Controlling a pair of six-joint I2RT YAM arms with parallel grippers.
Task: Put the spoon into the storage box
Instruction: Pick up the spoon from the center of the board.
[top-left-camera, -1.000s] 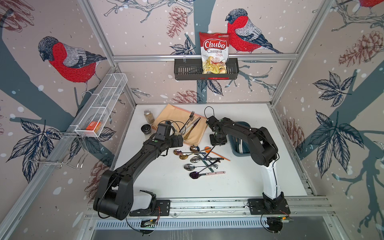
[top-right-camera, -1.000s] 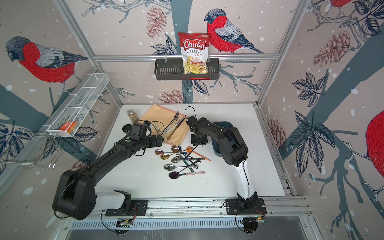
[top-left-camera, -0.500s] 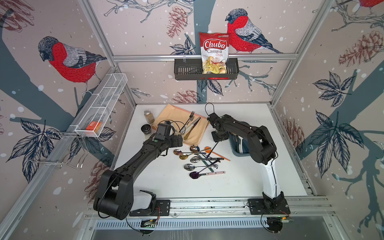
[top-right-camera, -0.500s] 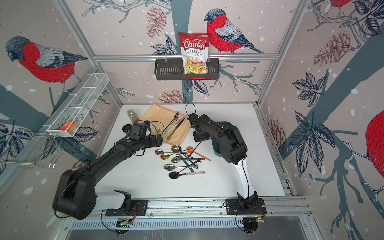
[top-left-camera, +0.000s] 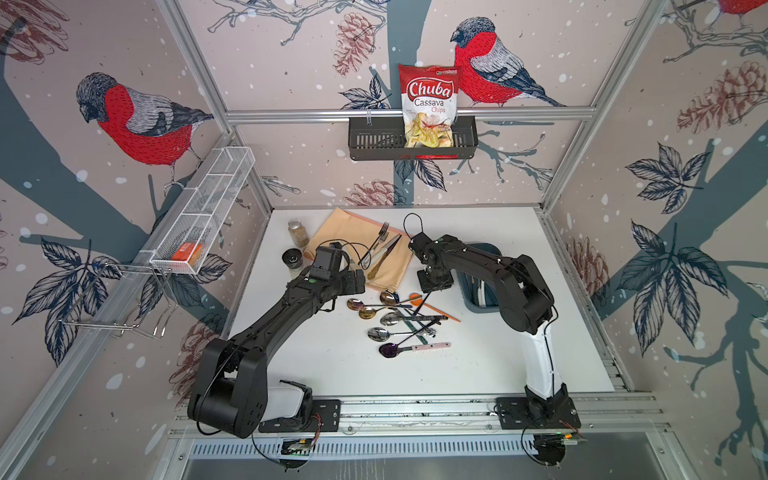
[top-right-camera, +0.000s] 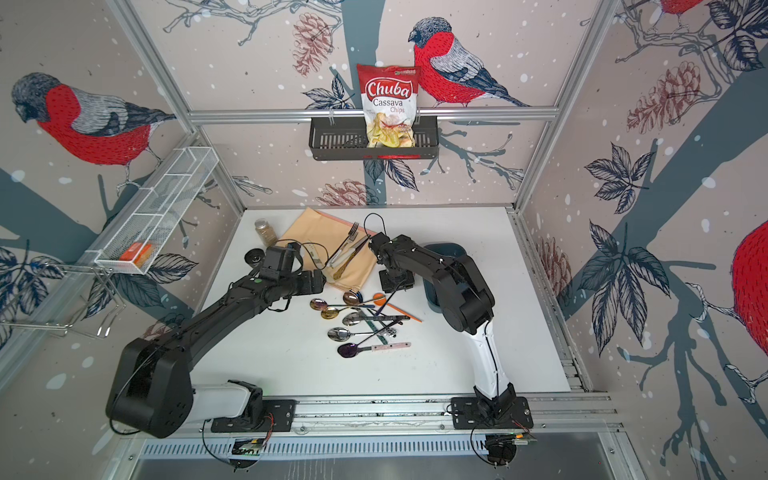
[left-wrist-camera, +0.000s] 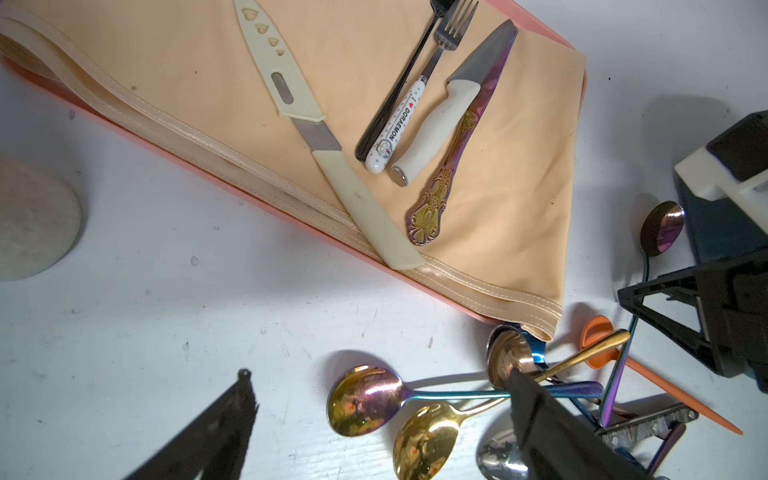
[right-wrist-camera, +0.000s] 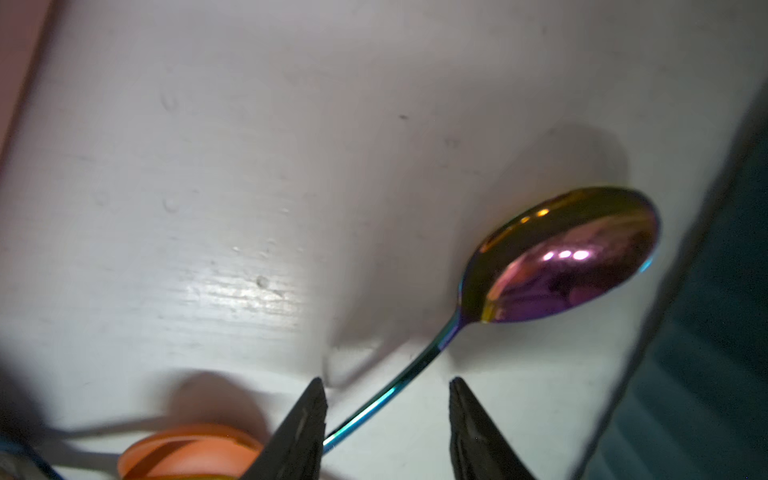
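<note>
The right arm (top-left-camera: 478, 262) has its jaws apart, astride the thin handle of the iridescent spoon (right-wrist-camera: 565, 257) (nothing clamped); the spoon's bowl end lies just beside the storage box (right-wrist-camera: 727, 332)

Cloth (top-left-camera: 345, 232) at back centre of table (top-left-camera: 332, 365); forks (top-left-camera: 380, 239) and knives (top-left-camera: 384, 255) on it; jar (top-left-camera: 297, 232) and lid (top-left-camera: 292, 257) just left of cloth; spoons (top-left-camera: 395, 320) heaped in front of cloth, mid-table; storage box (top-left-camera: 482, 305) right of spoons; chip bag (top-left-camera: 428, 104) in back-wall basket (top-left-camera: 374, 141); small box (top-left-camera: 187, 252) in near end of left-wall wire tray (top-left-camera: 208, 208)
</note>
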